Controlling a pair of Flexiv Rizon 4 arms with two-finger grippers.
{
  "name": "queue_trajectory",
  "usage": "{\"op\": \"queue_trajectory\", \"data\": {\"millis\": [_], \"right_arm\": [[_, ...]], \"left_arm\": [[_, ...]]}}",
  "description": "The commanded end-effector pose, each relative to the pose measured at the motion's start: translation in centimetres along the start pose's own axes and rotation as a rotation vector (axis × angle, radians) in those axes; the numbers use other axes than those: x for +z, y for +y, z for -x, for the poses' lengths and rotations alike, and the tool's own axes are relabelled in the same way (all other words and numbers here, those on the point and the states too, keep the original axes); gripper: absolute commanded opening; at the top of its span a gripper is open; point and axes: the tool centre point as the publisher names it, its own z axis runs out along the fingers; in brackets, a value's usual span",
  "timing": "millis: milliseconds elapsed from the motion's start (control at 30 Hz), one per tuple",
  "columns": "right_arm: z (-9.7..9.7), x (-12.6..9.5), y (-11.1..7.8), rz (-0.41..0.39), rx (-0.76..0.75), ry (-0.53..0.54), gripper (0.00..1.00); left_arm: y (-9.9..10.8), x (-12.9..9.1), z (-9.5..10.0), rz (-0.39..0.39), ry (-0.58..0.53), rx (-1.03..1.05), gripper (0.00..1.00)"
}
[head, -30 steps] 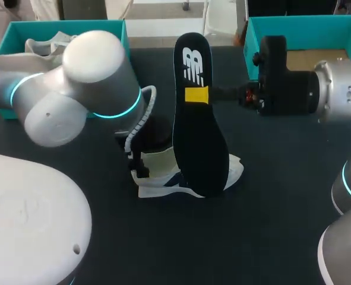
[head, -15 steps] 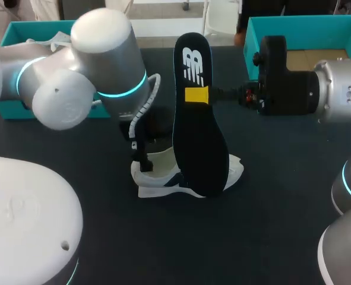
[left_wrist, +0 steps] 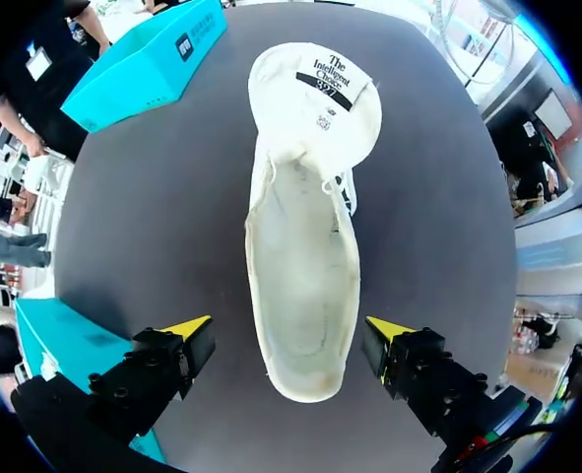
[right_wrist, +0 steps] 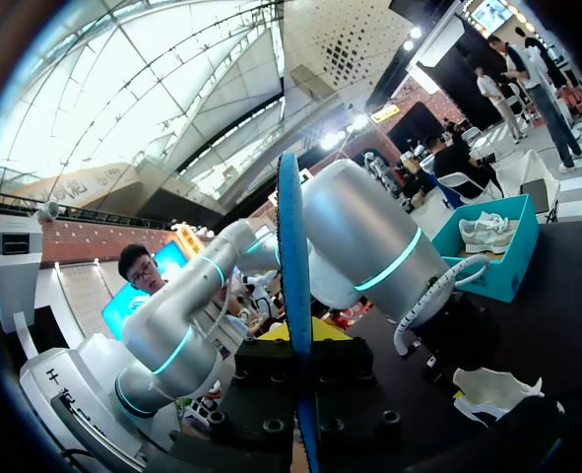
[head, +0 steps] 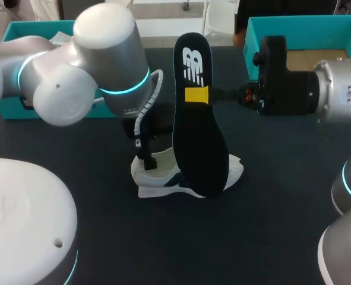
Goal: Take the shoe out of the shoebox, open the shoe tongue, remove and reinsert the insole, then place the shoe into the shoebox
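Step in hand: judged to be the reinsertion; the inside of the white low-top shoe (left_wrist: 300, 286) was bare and the dark foam insole (head: 199, 148) was out of it.
Shoe, place: on the black table (head: 270, 208), near its centre, under the left arm.
Shoe, axis: lying flat, long axis roughly 9 to 3 o'clock in the head view, heel at 9, toe apparently at 3.
Tongue: the white padded tongue (left_wrist: 315, 94) was folded forward, leaving the mouth open.
Insole, axis: near upright, the logo heel end at 12 o'clock and the broad forefoot end at 6, low by the shoe; whether it touched the shoe could not be told.
Right end effector (head: 196, 95): clamped on the insole's upper part from both faces.
Left end effector (left_wrist: 289, 329): fingers spread, one on each side of the heel, neither seen to touch it.
Boxes: a teal cardboard shoebox (head: 12, 29) at 10 o'clock, a second teal cardboard shoebox (head: 300, 27) at 2 o'clock, both well apart from the shoe.
Doing it well: the left fingers should likely pinch the heel collar to steady the shoe. The right arm should tilt the insole until its axis matches the shoe's, then slide it in forefoot first under the tongue and seat the heel last.
Risk: a steep entry might buckle the foam or push the shoe.
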Motion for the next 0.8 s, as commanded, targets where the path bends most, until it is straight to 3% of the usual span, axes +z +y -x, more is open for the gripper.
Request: {"op": "queue_trajectory", "data": {"millis": [33, 300, 333, 400, 533, 667, 733, 767, 800], "right_arm": [[0.1, 0.6, 0.2, -0.002, 0.002, -0.002, 0.0], [0.1, 0.6, 0.2, -0.002, 0.002, -0.002, 0.0], [0.1, 0.6, 0.2, -0.002, 0.002, -0.002, 0.0], [0.1, 0.6, 0.2, -0.002, 0.002, -0.002, 0.0], [0.1, 0.6, 0.2, -0.002, 0.002, -0.002, 0.0], [0.1, 0.6, 0.2, -0.002, 0.002, -0.002, 0.0], [0.1, 0.6, 0.2, -0.002, 0.002, -0.002, 0.0], [0.1, 0.6, 0.2, -0.002, 0.002, -0.002, 0.0], [0.1, 0.6, 0.2, -0.002, 0.002, -0.002, 0.0]], "left_arm": [[-1.9, 1.2, 0.9, 0.035, -0.015, 0.006, 1.0], [-5.1, 2.1, 2.6, -0.029, 0.002, 0.02, 1.0], [-5.3, 2.4, 2.9, -0.026, -0.003, 0.008, 0.89], [-5.5, 2.9, 3.1, -0.031, -0.005, 0.01, 0.77], [-5.9, 4.1, 3.0, -0.031, 0.007, 0.009, 0.8], [-6.3, 5.0, 2.8, -0.019, 0.005, 0.008, 0.73], [-6.3, 5.4, 2.3, -0.025, 0.011, 0.008, 0.84], [-6.4, 5.6, 2.3, -0.029, 0.01, 0.003, 0.83], [-6.6, 5.8, 2.3, -0.025, 0.014, 0.004, 0.71]]}}
